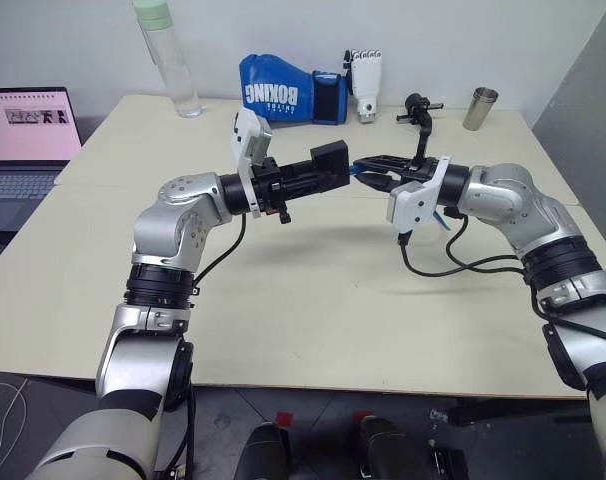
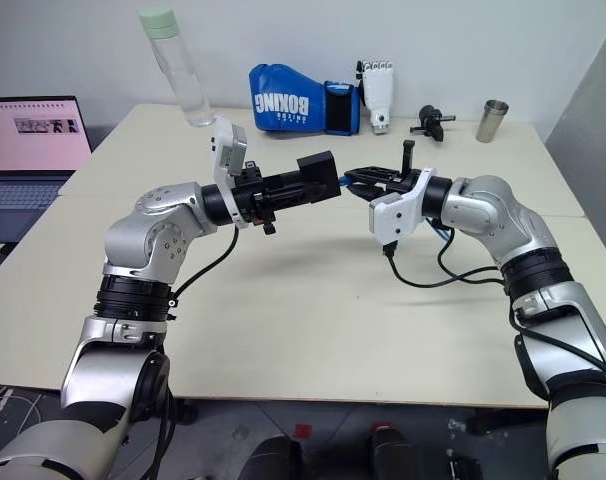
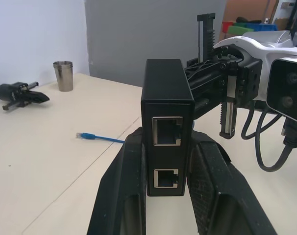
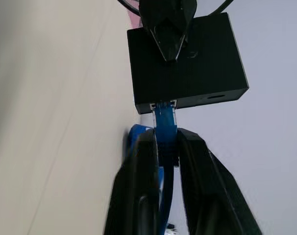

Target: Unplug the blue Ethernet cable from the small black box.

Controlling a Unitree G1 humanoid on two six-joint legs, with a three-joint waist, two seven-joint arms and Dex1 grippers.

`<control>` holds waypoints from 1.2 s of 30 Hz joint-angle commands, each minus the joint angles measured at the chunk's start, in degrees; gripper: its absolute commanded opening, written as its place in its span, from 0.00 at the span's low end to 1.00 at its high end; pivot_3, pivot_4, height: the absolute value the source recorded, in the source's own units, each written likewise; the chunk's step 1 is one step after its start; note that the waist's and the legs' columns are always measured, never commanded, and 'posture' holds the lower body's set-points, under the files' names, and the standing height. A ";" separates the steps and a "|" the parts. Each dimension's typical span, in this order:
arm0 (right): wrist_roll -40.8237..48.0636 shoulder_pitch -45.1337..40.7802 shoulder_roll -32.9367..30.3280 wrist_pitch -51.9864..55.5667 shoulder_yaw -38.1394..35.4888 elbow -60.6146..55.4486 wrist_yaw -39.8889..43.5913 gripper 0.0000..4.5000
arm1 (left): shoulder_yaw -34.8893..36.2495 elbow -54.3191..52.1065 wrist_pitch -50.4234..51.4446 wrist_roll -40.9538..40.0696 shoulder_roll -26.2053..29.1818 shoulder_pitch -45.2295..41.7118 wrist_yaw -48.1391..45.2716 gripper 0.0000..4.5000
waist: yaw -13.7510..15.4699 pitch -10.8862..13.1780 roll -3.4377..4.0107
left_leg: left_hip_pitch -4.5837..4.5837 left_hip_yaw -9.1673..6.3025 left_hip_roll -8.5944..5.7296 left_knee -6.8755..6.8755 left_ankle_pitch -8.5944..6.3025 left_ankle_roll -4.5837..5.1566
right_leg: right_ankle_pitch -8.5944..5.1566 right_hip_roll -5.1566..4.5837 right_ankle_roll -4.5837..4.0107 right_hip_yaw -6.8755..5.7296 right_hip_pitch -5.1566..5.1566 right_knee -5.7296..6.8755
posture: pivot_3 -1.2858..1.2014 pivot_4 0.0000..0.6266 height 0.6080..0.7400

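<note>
1. Two grippers meet in mid-air above the table (image 1: 313, 300): the left gripper (image 3: 168, 161) is clenched on the small black box (image 3: 167, 122), its fingers (image 3: 126, 196) pressing the box's two broad sides.
2. The right gripper (image 4: 165, 147) grasps the blue Ethernet cable (image 4: 164, 128) just behind its plug, with one finger on either side of the cord.
3. In the right wrist view the plug is still seated in a port on the box's edge, so the unplugging looks not yet done; both holds needed for it seem to be in place.
4. What appears left is to pull plug and box apart, probably with the plug's latch pressed.
5. The box is flat, squarish and matt black with sharp corners; the edge facing the left wrist camera carries two metal-rimmed square ports, both empty.
6. The cable is thin, bright blue and smooth; its loose end, tipped with a small clear plug, hangs in the air below the right gripper.
7. The gripper fingers are black, broad at the base and tapering, with finely dotted pads.
8. The table is pale, matt and smooth.
</note>
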 commanded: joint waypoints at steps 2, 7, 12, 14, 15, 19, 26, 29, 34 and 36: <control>12.31 0.10 -0.43 6.60 -1.86 -6.33 12.18 0.44 | 1.17 -0.92 0.91 -1.39 0.44 -2.42 -1.39 0.17 | 0.01 0.00 0.00 | 0.00 -0.01 0.00 0.00 0.00 0.00 | 0.00 0.00 0.00 -0.02 0.00 0.00 | 0.52 0.24 1.00; 24.56 0.88 -2.51 19.97 -4.29 -11.54 26.15 0.70 | 1.17 -0.42 2.32 -1.92 1.99 -3.01 -4.78 0.17 | 0.05 0.00 0.00 | 0.00 -0.06 0.00 0.02 0.00 0.00 | 0.00 0.00 0.00 -0.07 0.03 0.00 | 0.52 0.24 1.00; 44.55 -5.04 -8.59 68.10 -10.36 -16.86 40.09 0.90 | 0.91 -0.36 3.17 -2.65 4.00 -2.81 -9.54 0.17 | 0.28 0.07 0.11 | -0.01 -0.08 0.01 0.03 -0.05 0.08 | 0.00 -0.02 0.00 -0.10 0.03 0.01 | 0.52 0.24 1.00; 50.54 -7.51 -9.19 83.11 -12.44 -17.41 41.33 1.00 | 1.22 -0.17 3.58 -3.32 3.87 -3.36 -10.20 0.17 | 0.34 0.11 0.19 | -0.02 -0.09 0.02 0.04 -0.08 0.15 | 0.00 -0.05 0.00 -0.11 0.02 0.01 | 0.52 0.24 1.00; 52.30 -8.21 -8.85 87.72 -13.52 -17.26 41.07 1.00 | 1.24 0.01 3.49 -3.40 3.77 -3.67 -10.51 0.17 | 0.34 0.11 0.19 | -0.01 -0.09 0.01 0.03 -0.10 0.19 | 0.00 -0.04 -0.01 -0.12 0.03 0.01 | 0.52 0.24 1.00; 54.48 -7.36 -5.99 96.63 -16.41 -17.26 37.80 1.00 | 1.01 0.22 3.91 -3.77 3.69 -4.65 -12.06 0.17 | 0.12 0.11 0.19 | -0.01 -0.16 0.03 0.03 -0.14 0.25 | -0.02 0.09 -0.04 -0.20 0.03 0.01 | 0.52 0.24 1.00; 57.74 -5.16 -0.72 105.00 -18.11 -19.01 36.29 1.00 | 1.04 1.06 4.19 -3.61 3.59 -5.98 -13.53 0.17 | 0.14 0.12 0.21 | -0.11 -0.14 0.03 0.02 -0.14 0.25 | -0.02 0.13 -0.03 -0.17 -0.06 0.02 | 0.52 0.24 1.00; 56.19 -4.65 1.10 102.74 -18.18 -18.29 34.73 1.00 | 0.93 0.64 4.65 -3.78 3.72 -6.09 -14.05 0.17 | 0.14 0.12 0.20 | -0.13 -0.16 0.02 0.02 -0.14 0.25 | -0.02 0.12 -0.03 -0.19 -0.05 0.00 | 0.52 0.24 1.00; 55.40 -4.64 2.64 101.78 -18.11 -18.50 34.08 1.00 | 0.54 0.07 5.01 -3.37 4.15 -5.69 -14.90 0.17 | 0.12 0.12 0.21 | -0.13 -0.17 0.02 0.02 -0.14 0.25 | -0.02 0.12 -0.03 -0.21 -0.05 0.01 | 0.52 0.24 1.00; 55.19 -4.75 3.15 101.56 -17.96 -18.32 34.13 1.00 | 0.50 0.07 5.12 -3.28 4.12 -5.73 -15.03 0.17 | 0.13 0.12 0.21 | -0.13 -0.17 0.02 0.02 -0.14 0.25 | -0.03 0.12 -0.03 -0.21 -0.05 0.01 | 0.52 0.24 1.00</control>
